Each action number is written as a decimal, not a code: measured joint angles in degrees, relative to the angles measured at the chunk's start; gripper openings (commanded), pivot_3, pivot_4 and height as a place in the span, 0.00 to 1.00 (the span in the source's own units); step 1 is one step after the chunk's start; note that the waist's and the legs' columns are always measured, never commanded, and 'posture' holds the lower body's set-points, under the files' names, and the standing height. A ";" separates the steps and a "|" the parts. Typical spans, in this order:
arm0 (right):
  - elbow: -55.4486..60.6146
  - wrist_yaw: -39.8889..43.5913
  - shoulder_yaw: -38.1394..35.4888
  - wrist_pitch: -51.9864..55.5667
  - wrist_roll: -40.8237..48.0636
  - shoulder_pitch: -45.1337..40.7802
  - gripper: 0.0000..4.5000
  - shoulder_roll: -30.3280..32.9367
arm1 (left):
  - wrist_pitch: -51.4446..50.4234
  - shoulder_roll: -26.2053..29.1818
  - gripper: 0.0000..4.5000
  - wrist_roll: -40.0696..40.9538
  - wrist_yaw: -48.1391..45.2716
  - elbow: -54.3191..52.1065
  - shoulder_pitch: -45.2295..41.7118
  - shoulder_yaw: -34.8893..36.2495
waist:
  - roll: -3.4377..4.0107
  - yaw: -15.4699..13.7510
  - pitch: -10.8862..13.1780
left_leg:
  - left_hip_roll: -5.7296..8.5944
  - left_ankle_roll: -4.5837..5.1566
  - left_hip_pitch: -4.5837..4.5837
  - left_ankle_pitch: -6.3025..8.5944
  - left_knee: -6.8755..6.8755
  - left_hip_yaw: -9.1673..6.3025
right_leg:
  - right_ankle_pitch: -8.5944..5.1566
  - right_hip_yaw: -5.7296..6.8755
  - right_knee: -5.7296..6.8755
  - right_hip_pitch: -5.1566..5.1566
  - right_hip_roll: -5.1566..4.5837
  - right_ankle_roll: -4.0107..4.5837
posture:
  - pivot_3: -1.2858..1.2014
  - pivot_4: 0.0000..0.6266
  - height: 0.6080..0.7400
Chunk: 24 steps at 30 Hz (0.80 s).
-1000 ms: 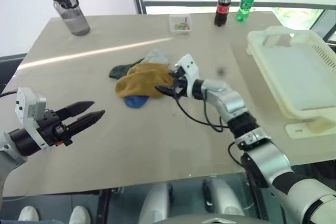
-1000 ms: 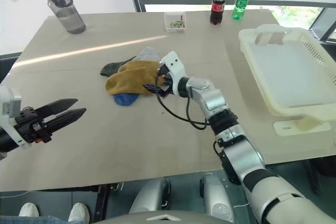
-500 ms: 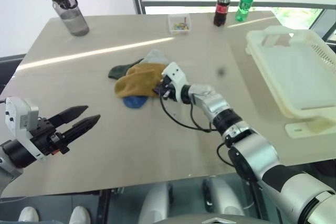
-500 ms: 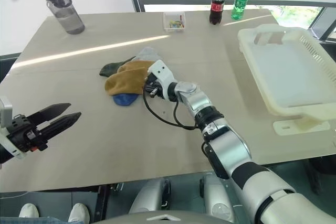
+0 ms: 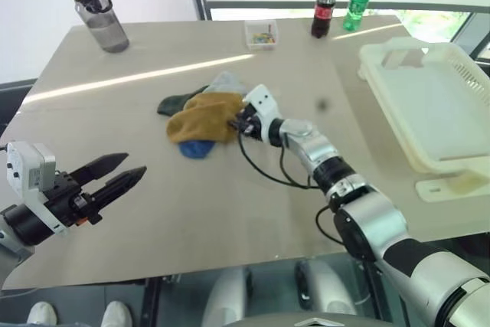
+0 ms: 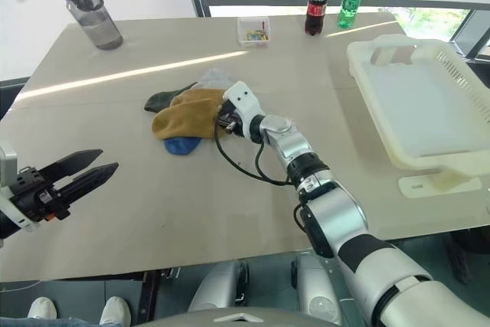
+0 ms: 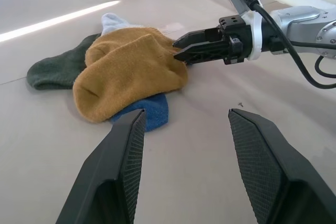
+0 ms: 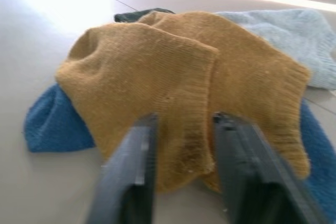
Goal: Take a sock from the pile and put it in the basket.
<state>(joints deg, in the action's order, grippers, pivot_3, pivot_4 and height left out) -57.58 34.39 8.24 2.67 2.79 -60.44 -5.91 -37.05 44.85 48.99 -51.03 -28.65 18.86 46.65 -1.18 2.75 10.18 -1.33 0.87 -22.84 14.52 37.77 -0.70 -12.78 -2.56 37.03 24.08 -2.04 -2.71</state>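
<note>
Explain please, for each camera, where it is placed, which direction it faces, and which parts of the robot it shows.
Left and right eye views: on the head, looking forward and down over the table; both arms show, with the basket on the right.
Left wrist view: on the left arm, looking along the open left gripper at the pile and the right gripper.
Right wrist view: on the right arm, looking along its gripper's fingers, which straddle the mustard sock.
Shared: both wrist views show the same pile from different sides.
</note>
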 measured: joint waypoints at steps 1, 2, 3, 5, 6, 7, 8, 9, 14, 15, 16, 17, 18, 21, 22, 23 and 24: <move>-0.05 -0.11 -0.01 -0.44 -0.17 0.00 0.56 0.00 | 0.01 0.01 0.59 0.00 -0.03 0.00 0.00 -0.02 | 0.00 0.03 0.00 | 0.00 0.00 0.00 0.00 -0.01 0.01 | 0.00 -0.01 0.00 0.01 0.00 0.00 | 0.52 0.24 1.00; -0.15 -0.21 -0.02 -0.52 -0.45 -0.01 0.56 -0.03 | 0.02 0.05 0.59 -0.01 -0.08 0.00 0.00 -0.06 | -0.01 0.05 0.00 | 0.00 0.00 0.00 0.00 -0.02 0.01 | 0.00 -0.01 0.00 0.02 0.00 0.00 | 0.52 0.24 1.00; -0.49 -0.28 -0.01 -0.52 -0.78 -0.01 0.56 -0.04 | 0.04 0.10 0.59 -0.01 -0.13 0.00 0.00 -0.08 | -0.01 0.08 -0.01 | 0.00 0.00 0.00 0.00 -0.03 0.01 | 0.00 -0.01 0.00 0.02 0.01 0.00 | 0.52 0.24 1.00; -1.36 -0.29 0.03 -0.53 -1.37 -0.01 0.56 -0.12 | 0.07 0.17 0.59 -0.02 -0.17 0.00 0.00 -0.09 | -0.01 0.12 0.00 | 0.00 0.00 0.00 0.00 -0.04 0.02 | 0.00 -0.01 -0.01 0.03 0.01 0.00 | 0.52 0.24 1.00; -1.79 -0.17 0.03 -0.53 -1.65 -0.01 0.56 -0.17 | 0.08 0.18 0.59 -0.03 -0.19 0.00 0.00 -0.09 | 0.00 0.15 0.00 | 0.00 -0.01 0.00 0.00 -0.05 0.03 | 0.00 -0.02 -0.01 0.03 0.00 0.00 | 0.52 0.24 1.00; -1.98 -0.05 0.03 -0.54 -1.91 -0.01 0.56 -0.28 | 0.09 0.18 0.59 -0.03 -0.20 0.00 0.01 -0.10 | 0.00 0.21 0.00 | 0.00 -0.01 0.00 0.00 -0.05 0.02 | 0.00 -0.02 -0.02 0.03 0.01 0.00 | 0.52 0.24 1.00; -2.06 0.01 0.04 -0.62 -2.19 -0.01 0.56 -0.64 | 0.09 0.19 0.59 -0.04 -0.20 0.00 0.00 -0.10 | 0.00 0.29 0.00 | 0.00 -0.01 0.00 0.00 -0.06 0.02 | 0.00 -0.02 -0.02 0.03 0.00 0.00 | 0.52 0.24 1.00; -2.22 0.00 0.08 -0.87 -2.44 -0.01 0.56 -0.85 | 0.10 0.20 0.59 -0.06 -0.21 0.00 0.01 -0.10 | 0.00 0.36 0.00 | 0.00 -0.01 0.00 0.00 -0.07 0.02 | 0.00 -0.02 -0.03 0.03 0.00 0.00 | 0.52 0.24 1.00; -3.79 -0.23 0.54 -1.82 -4.33 0.00 0.39 -1.24 | 0.15 0.27 0.59 -0.18 -0.26 0.00 0.03 -0.12 | 0.00 0.92 0.00 | 0.00 -0.02 0.00 -0.01 -0.12 0.01 | 0.00 -0.02 -0.04 0.04 0.00 0.00 | 0.52 0.24 1.00; -3.99 -0.22 0.64 -2.06 -4.57 0.00 0.27 -1.27 | 0.15 0.28 0.59 -0.22 -0.26 0.00 0.03 -0.12 | 0.00 1.02 0.00 | 0.00 -0.03 0.00 -0.02 -0.13 0.01 | 0.00 -0.02 -0.05 0.05 0.00 0.00 | 0.52 0.24 1.00; -4.06 -0.21 0.65 -2.19 -4.62 0.00 0.15 -1.29 | 0.16 0.29 0.59 -0.24 -0.26 0.00 0.04 -0.12 | 0.00 1.09 0.00 | 0.00 -0.03 0.00 -0.02 -0.14 0.00 | 0.00 -0.02 -0.05 0.05 0.00 0.00 | 0.52 0.24 1.00; -4.13 -0.18 0.65 -2.49 -4.70 0.00 0.06 -1.29 | 0.17 0.30 0.59 -0.27 -0.26 0.00 0.03 -0.12 | -0.01 1.14 0.00 | 0.00 -0.05 0.00 -0.03 -0.17 0.00 | 0.00 -0.02 -0.05 0.05 0.00 0.00 | 0.52 0.24 1.00; -4.15 -0.13 0.65 -2.86 -4.77 0.00 0.01 -1.27 | 0.17 0.31 0.59 -0.30 -0.25 0.00 0.03 -0.14 | -0.01 1.17 0.00 | 0.00 -0.07 0.00 -0.04 -0.20 -0.01 | 0.00 -0.02 -0.06 0.07 0.00 0.00 | 0.52 0.24 1.00; -4.15 0.06 0.67 -3.11 -4.97 0.00 0.01 -1.15 | 0.17 0.32 0.59 -0.36 -0.23 0.00 0.03 -0.23 | -0.01 1.18 -0.01 | 0.00 -0.13 0.00 -0.08 -0.30 -0.01 | 0.00 -0.02 -0.06 0.11 -0.01 0.01 | 0.52 0.24 1.00; -4.14 0.22 0.76 -3.21 -5.11 0.00 0.01 -1.13 | 0.17 0.33 0.59 -0.37 -0.22 0.00 0.02 -0.28 | -0.01 1.18 -0.01 | 0.00 -0.15 0.00 -0.09 -0.33 -0.01 | 0.00 -0.03 -0.06 0.12 -0.01 0.01 | 0.52 0.24 1.00; -4.12 0.40 0.79 -3.29 -5.17 0.01 0.01 -1.11 | 0.17 0.33 0.59 -0.39 -0.21 0.00 0.02 -0.40 | -0.01 1.18 -0.01 | 0.00 -0.15 0.00 -0.09 -0.34 -0.01 | 0.00 -0.03 -0.06 0.13 -0.01 0.02 | 0.52 0.24 1.00; -3.98 0.73 0.83 -3.31 -5.24 0.03 0.01 -1.04 | 0.17 0.34 0.59 -0.41 -0.19 0.00 0.02 -0.52 | -0.01 1.18 -0.01 | -0.01 -0.16 0.00 -0.09 -0.35 -0.02 | 0.00 -0.03 -0.06 0.14 -0.01 0.02 | 0.52 0.24 1.00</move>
<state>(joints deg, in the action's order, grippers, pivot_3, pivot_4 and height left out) -61.56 35.12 9.07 -0.64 -2.45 -60.42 -6.95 -36.88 45.19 48.58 -51.23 -28.65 18.88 46.13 -1.19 3.92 10.17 -1.33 0.72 -22.84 14.42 37.42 -0.71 -12.77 -2.59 36.98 24.22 -2.04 -2.69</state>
